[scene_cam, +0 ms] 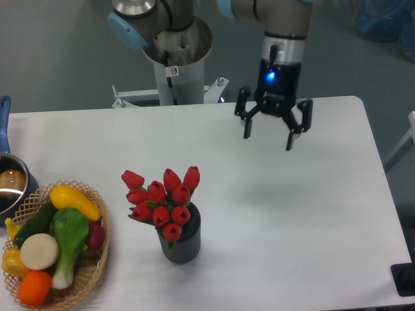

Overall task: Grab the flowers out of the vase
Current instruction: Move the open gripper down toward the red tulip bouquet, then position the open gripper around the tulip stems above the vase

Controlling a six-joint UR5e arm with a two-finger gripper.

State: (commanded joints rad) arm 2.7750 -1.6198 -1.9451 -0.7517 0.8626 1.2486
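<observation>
The flowers, a bunch of red tulip buds with green leaves, stand in the vase, a small dark grey ribbed cylinder on the white table's front half. My gripper hangs open above the table, well up and to the right of the flowers, with nothing between its fingers. A blue light glows on its black wrist.
A wicker basket of toy vegetables sits at the front left corner. A metal pot with a blue handle is at the left edge. The robot's base column stands behind the table. The table's right edge lies beyond the gripper.
</observation>
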